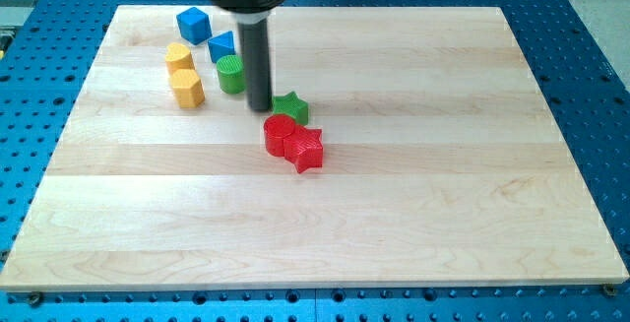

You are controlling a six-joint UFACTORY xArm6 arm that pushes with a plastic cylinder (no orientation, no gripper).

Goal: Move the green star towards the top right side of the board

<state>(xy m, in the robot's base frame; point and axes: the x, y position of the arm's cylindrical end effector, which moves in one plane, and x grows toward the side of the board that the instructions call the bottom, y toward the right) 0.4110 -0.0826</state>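
The green star lies a little left of the board's middle, in the upper half. My tip stands just to the star's left, close to it or touching it. A red cylinder sits right below the star, with a red star against its lower right. A green cylinder stands up and to the left of my tip.
A blue cube and a blue triangular block lie near the view's top left. Two yellow blocks sit left of the green cylinder. The wooden board rests on a blue perforated table.
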